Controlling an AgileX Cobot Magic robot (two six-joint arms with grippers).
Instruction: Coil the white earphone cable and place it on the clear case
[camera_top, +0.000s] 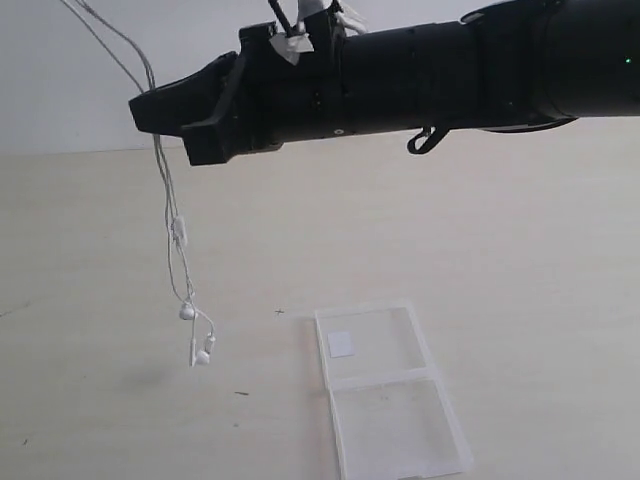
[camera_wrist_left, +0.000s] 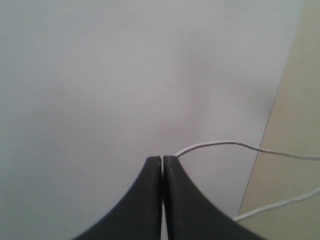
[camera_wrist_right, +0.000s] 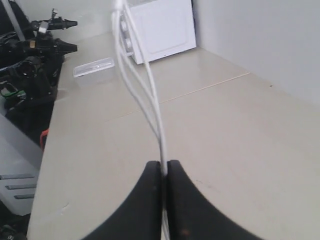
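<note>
Early in the job, by the look of it. The right claw (camera_wrist_right: 164, 165) is pressed together on the cable (camera_top: 165, 190), which passes between its tips; several strands run up from there side by side; whether that is a first loop I cannot tell. The left claw (camera_wrist_left: 162, 159) is also pressed together, with one strand coming out at its very tip, so it seems to pinch the cable too. Below the right claw the cable hangs free, the remote (camera_top: 179, 230) just under it and the earbuds (camera_top: 187, 312) lower down, above the worktop (camera_top: 520, 260). The case (camera_top: 385, 405) lies open and flat well below the right claw, off toward its arm's side, nothing on it. Done: cable lifted and held at two places. Left: a proper coil, then setting it on the case.
</note>
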